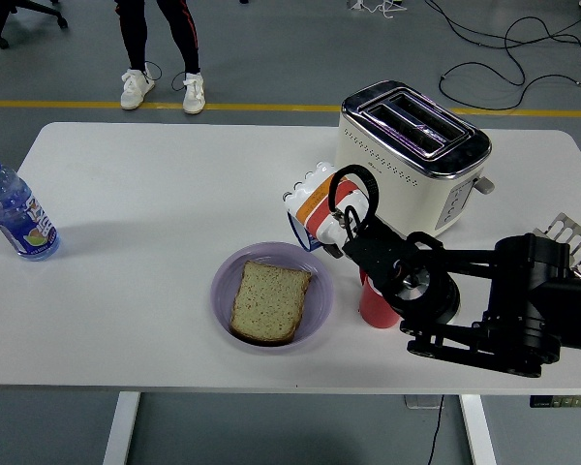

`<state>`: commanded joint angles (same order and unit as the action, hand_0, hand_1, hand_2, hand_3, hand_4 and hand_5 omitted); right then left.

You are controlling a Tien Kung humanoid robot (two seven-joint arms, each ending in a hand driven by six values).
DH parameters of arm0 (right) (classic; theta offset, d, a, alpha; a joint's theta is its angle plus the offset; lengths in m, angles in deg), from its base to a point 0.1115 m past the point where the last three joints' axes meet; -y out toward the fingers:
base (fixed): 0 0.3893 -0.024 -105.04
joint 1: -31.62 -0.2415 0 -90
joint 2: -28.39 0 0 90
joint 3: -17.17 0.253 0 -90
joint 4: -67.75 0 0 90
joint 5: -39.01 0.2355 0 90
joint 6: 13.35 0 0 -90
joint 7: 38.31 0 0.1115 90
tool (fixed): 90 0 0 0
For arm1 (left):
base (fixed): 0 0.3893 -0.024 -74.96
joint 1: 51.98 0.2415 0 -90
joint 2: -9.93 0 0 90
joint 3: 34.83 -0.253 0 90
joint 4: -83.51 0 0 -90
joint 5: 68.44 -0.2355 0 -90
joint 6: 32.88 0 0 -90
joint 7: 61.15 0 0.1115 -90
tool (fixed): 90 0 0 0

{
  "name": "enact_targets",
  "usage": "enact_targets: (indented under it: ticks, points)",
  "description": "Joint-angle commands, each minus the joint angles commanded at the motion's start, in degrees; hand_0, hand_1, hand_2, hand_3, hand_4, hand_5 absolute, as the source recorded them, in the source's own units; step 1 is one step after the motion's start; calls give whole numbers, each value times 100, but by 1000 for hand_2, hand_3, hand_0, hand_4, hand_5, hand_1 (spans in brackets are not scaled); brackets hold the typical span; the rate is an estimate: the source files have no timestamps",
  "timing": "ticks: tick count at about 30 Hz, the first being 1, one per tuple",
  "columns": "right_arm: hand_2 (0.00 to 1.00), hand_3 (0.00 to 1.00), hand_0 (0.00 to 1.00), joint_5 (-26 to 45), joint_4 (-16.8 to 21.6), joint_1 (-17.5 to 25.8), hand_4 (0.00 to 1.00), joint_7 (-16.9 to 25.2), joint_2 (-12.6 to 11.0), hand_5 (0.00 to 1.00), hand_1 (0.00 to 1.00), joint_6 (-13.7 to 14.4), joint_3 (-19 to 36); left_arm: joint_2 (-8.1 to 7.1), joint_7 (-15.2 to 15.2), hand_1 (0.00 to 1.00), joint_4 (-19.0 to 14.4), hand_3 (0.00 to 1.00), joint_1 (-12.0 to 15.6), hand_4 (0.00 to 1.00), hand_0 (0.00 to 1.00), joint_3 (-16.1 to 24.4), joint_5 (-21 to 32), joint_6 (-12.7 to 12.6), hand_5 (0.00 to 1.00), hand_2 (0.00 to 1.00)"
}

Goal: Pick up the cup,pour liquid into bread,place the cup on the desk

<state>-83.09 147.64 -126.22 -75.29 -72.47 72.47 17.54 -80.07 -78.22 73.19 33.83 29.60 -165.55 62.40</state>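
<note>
The right hand (318, 205) has its fingers (306, 190) clamped on the blue cup (304, 231), held just past the purple plate (319, 291) and its bread (269, 300), a red mug (374, 307) close behind the wrist.

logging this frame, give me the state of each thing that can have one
dark blue cup: held in the right hand, tipped and clear of the table beside the bowl
red mug: upright, partly hidden by the arm
slice of bread: flat in the lilac bowl
cream toaster: slots empty
plastic water bottle: upright, capped
</note>
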Motion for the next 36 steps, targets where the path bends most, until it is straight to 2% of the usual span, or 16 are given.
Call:
enact_targets:
  ticks: [4,7,11,16,23,28,30,34,36]
  points:
    - [478,542,326,157,1,30,693,0,56,58,321,103,201,0,1,693,0,593,1,322,658,-6,21,-3,880,707]
    - [477,541,326,326,47,80,686,0,24,59,321,315,443,0,4,693,0,593,-9,322,658,-23,8,2,879,707]
    - [477,541,326,866,207,314,686,0,-119,59,321,538,947,0,5,693,0,593,-20,322,658,-4,12,-5,879,707]
    - [464,534,287,1981,590,1052,676,0,-395,54,306,845,2041,0,6,693,0,593,-3,321,658,-3,27,-9,879,707]
    - [455,531,272,3503,1097,2028,661,37,-684,54,294,1091,3659,0,6,693,0,593,1,321,658,54,-37,-8,879,707]
    - [468,535,292,4039,1429,2724,634,481,-951,32,296,1405,4603,0,10,692,0,593,3,321,658,65,-55,-9,878,707]
    - [468,535,292,4087,1556,3090,634,845,-1127,32,296,1530,4958,0,13,692,0,593,15,321,658,90,-41,-30,878,707]
    - [477,540,311,4245,1566,3769,615,1459,-1331,19,304,1811,5513,0,17,692,0,593,34,320,657,88,-46,-42,880,707]
    - [477,540,311,4281,1528,3969,615,1740,-1359,19,304,1895,5666,0,19,692,0,593,41,320,657,95,-69,-40,880,707]
